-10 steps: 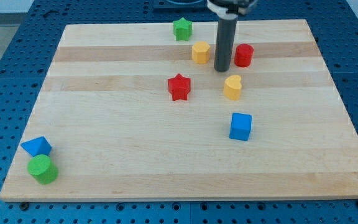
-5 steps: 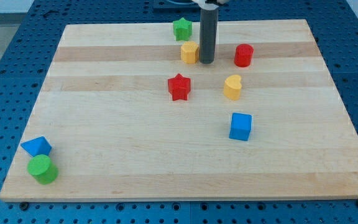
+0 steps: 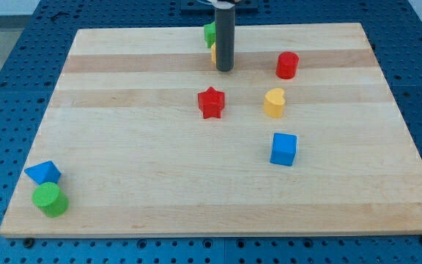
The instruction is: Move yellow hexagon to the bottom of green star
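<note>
Our tip (image 3: 225,70) sits against the yellow hexagon (image 3: 213,53), which is mostly hidden behind the rod, just below the green star (image 3: 209,32) at the board's (image 3: 123,147) top. No jaws on this rod; it holds nothing.

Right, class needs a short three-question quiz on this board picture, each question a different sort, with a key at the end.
1. True or false: the rod hides most of the yellow hexagon and part of the green star.
2. Which block sits directly below the yellow heart in the view? A) red star B) blue cube C) green cylinder
3. Fill in: my tip rests on the board just ____ the yellow hexagon in the view.

Key:
1. True.
2. B, the blue cube.
3. Below. The red star lies below my tip, apart from it.
</note>
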